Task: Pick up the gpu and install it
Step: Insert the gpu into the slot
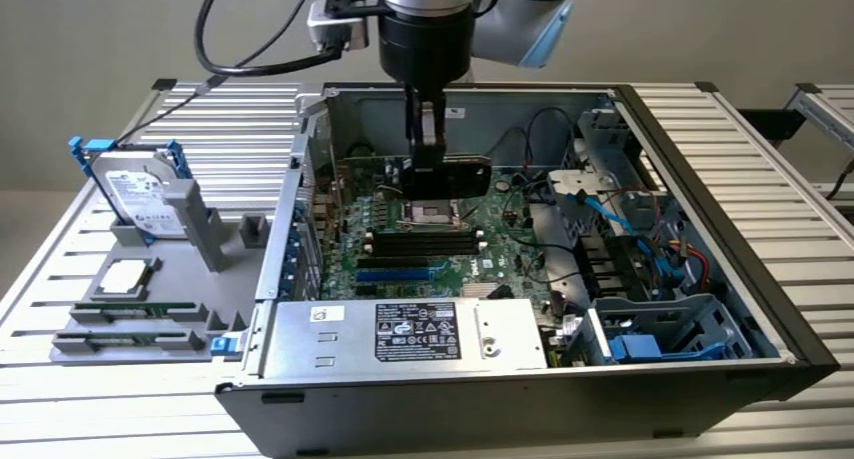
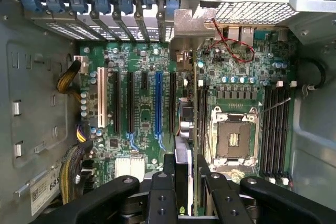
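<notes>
- Lower middle of the exterior view, nearest the camera: a silver power supply (image 1: 414,334) with a black-and-white label. It sits at the front edge of an open computer case (image 1: 734,234), which lies on a slatted metal desk (image 1: 787,139).
- At the exterior view's left, beside the case: a gray holder (image 1: 214,229) with a hard drive (image 1: 138,194) standing upright in a blue frame.
- Centre of the exterior view, farther in: the green motherboard (image 1: 400,249), with its bare CPU socket (image 1: 424,214).
- Just above that socket: the pincer (image 1: 427,174) points straight down from the arm, clenched on the gpu (image 1: 467,174) — a black card held on edge, low over the board. Whether the card touches the board cannot be told.
- Wrist view: the gpu is seen edge-on between the black fingers (image 2: 161,195), lined up between the expansion slots (image 2: 157,103) and the socket.
</notes>
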Tool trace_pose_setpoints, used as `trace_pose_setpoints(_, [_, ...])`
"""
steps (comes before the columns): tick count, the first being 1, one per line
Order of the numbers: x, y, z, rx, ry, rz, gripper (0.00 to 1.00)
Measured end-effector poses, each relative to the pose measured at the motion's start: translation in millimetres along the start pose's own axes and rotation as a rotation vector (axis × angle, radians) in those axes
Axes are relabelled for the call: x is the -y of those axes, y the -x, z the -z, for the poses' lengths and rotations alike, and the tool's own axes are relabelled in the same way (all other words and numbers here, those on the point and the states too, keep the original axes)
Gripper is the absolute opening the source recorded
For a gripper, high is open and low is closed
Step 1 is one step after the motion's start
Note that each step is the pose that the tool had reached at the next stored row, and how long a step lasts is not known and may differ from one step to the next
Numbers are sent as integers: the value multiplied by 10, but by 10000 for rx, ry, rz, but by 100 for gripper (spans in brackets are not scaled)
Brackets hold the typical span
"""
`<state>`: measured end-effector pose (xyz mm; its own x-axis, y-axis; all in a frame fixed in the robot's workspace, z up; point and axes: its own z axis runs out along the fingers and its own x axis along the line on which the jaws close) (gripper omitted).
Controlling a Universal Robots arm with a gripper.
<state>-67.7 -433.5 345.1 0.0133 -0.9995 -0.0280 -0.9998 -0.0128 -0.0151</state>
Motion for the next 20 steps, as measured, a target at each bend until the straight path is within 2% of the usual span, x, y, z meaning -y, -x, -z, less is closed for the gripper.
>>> trace_pose_setpoints(8, [-33, -57, -33, 0, -5, -125, 27])
trace_pose_setpoints(14, [-74, -84, -114, -13, -13, -318, 27])
trace_pose_setpoints(20, [-100, -165, -191, -18, -16, -424, 27])
